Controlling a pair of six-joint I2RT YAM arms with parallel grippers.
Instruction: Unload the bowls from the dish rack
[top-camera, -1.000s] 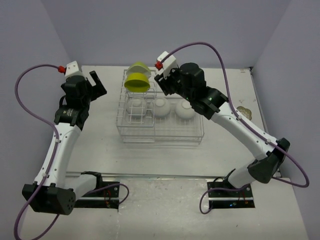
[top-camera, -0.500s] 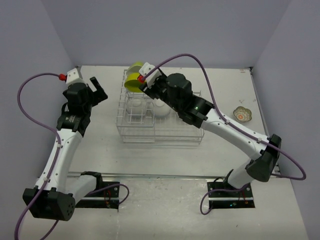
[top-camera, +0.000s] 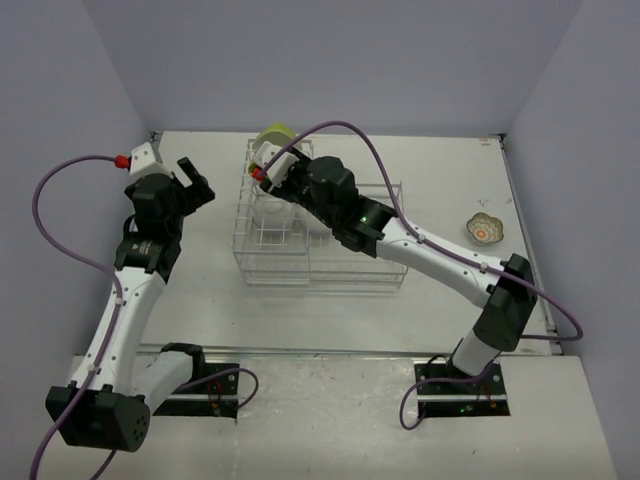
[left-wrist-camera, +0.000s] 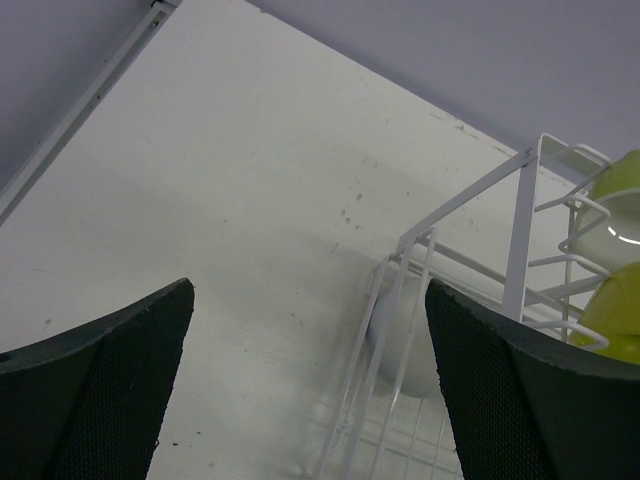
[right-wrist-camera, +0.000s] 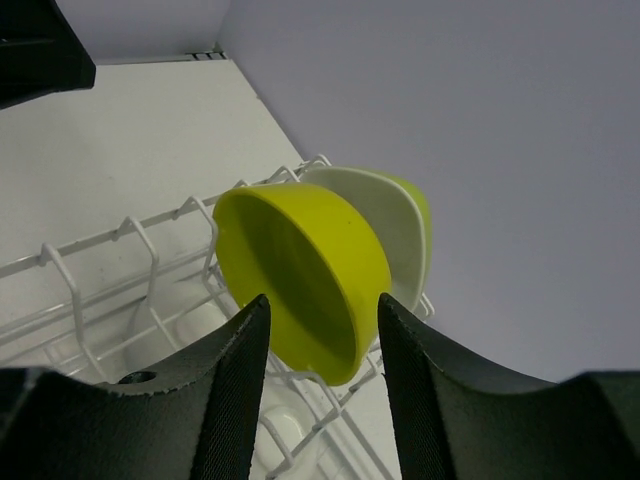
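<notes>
The left pincer (top-camera: 196, 178), fingers spread, hangs at 9 o'clock of the white wire dish rack (top-camera: 320, 283), whose long axis runs 9 to 3 on the matte tabletop (top-camera: 200, 290). In the rack's tall slotted end a glossy lime-yellow round bowl (right-wrist-camera: 300, 270) stands on edge. The right pincer (right-wrist-camera: 322, 300) straddles its rim, fingers apart. A small patterned bowl (top-camera: 483, 228) lies at 3 o'clock of the rack.

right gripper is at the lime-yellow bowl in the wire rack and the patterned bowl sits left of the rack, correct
No: the patterned bowl sits right of the white wire dish rack, as the top external view shows. The right gripper is at the lime-yellow round bowl.
</notes>
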